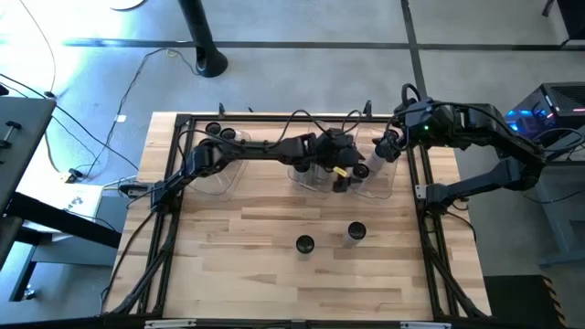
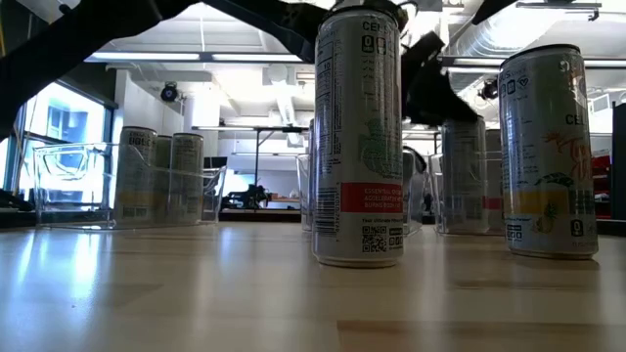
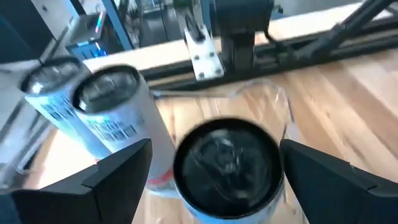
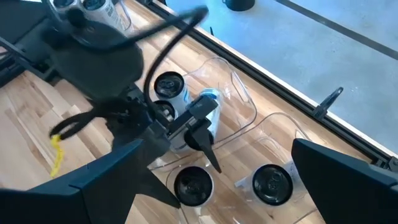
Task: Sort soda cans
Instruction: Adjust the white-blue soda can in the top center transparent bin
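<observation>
My left gripper point(image 3: 214, 149) is open over the clear bins point(image 1: 379, 187) at the table's far side. A soda can with a dark top point(image 3: 227, 165) stands upright between its two fingers, with a gap showing on the one side. Two more cans point(image 3: 112, 109) stand upright beside it. On the bare wood nearer the front, two cans point(image 1: 304, 244) point(image 1: 356, 232) stand upright on their bases. My right gripper point(image 1: 386, 151) waits open, raised above the far right corner, with nothing between its fingers.
Three clear bins line the far edge; all three hold cans. A black frame rail point(image 1: 274, 117) runs round the table. The front half of the wood around the two loose cans is free room.
</observation>
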